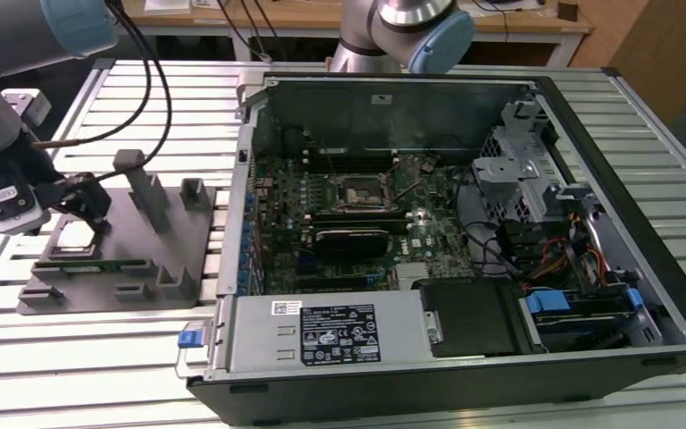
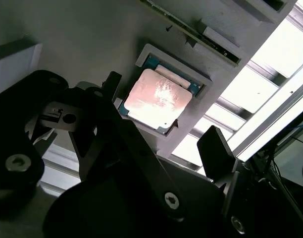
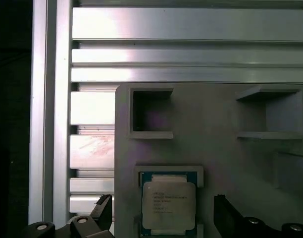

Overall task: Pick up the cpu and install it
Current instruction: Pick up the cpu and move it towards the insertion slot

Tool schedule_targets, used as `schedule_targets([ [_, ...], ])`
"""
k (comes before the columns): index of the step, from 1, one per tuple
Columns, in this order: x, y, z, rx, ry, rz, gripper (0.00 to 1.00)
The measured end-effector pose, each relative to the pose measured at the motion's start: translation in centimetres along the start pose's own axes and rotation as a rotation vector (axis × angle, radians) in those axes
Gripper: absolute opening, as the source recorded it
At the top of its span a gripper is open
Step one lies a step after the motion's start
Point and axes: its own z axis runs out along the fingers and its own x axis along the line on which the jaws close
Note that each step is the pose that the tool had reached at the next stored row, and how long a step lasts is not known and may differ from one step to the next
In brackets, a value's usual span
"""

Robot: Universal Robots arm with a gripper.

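Second wrist view has the small flat square silver-topped cpu [image 2: 158, 96] lying in a pocket of the large grey plastic tray [image 2: 92, 29], black tool [image 2: 163, 113] spread either side of it; light, stiff, slick and likely fragile, best pinched by opposite edges

cpu [image 1: 75, 234] [image 2: 157, 96] [image 3: 168, 204]: small flat square chip with a pale silver metal lid and rounded corners. A thin blue-green substrate edge shows around the lid in both wrist views. The lid has small dark print in the first wrist view and a pinkish glare in the second wrist view. It lies flat, lid up, seated in a shallow square pocket [image 3: 169, 171] of the grey tray [image 1: 93, 281]. Its edges are parallel to the pocket walls, with no visible tilt. The pocket is toward the exterior view's left side of the tray. The cpu is on the tray, not installed.
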Motion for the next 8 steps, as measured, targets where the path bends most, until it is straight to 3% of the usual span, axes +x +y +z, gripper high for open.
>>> schedule_targets([
  [2,0.00,-0.01,0.19,0.0001,0.0001,0.000,0.87],
  [5,0.01,-0.02,0.37,0.0002,0.0002,0.000,0.75],
  [8,-0.03,-0.01,0.40,0.0000,0.0000,0.000,0.73],
])
